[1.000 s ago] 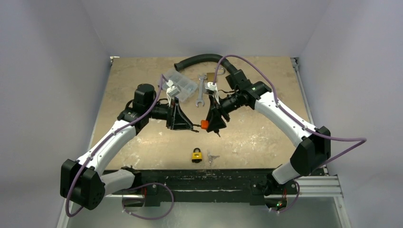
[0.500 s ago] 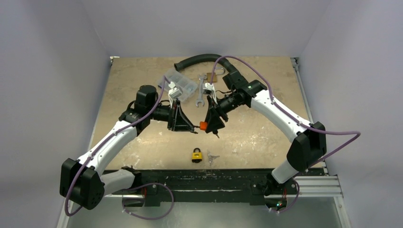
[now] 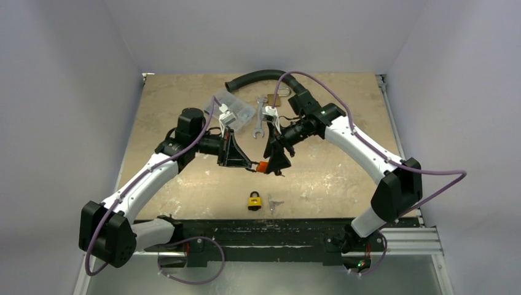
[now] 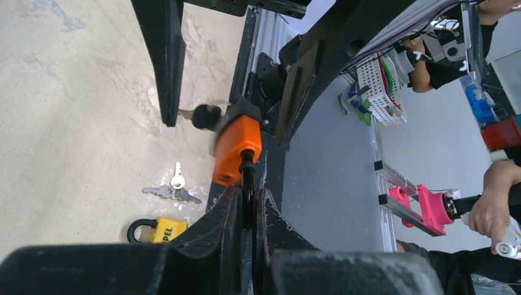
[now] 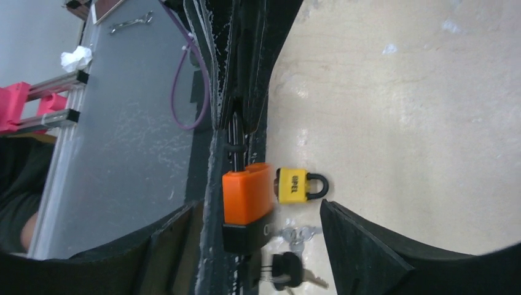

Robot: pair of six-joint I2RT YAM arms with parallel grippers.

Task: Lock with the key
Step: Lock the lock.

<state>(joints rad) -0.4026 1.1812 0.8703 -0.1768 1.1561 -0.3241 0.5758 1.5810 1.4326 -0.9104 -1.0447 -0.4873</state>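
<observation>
So here's where we're at: the small orange padlock (image 4: 236, 150) is hanging in mid-air over the middle of the tan wooden tabletop (image 3: 319, 184), and our left gripper (image 4: 249, 193) is pinched tight on its thin black steel shackle (image 4: 247, 175). The black-headed metal key (image 4: 206, 117) looks seated in the bottom of the lock. It points toward the right gripper (image 5: 261, 212), whose jaws are spread wide on either side without gripping anything, far as we can tell. Handling-wise, we reckon the lock is small, rigid and light enough. The round shackle is a skinny thing to hold by though, so the body could swivel once the key gets twisted, and the plastic shell looks a bit slick. Our best grab is the flat head of the key, square across its faces. Room is decent. Down at 6 o'clock a yellow padlock (image 3: 254, 200) and some loose silver keys (image 3: 273, 202) lie near the front edge. A clear plastic box (image 3: 242, 109), a steel wrench (image 3: 260, 117) and a black ribbed hose (image 3: 258, 77) sit off at 12 o'clock, all well apart from the lock. 3 and 9 o'clock are taken up by the arms themselves.
</observation>
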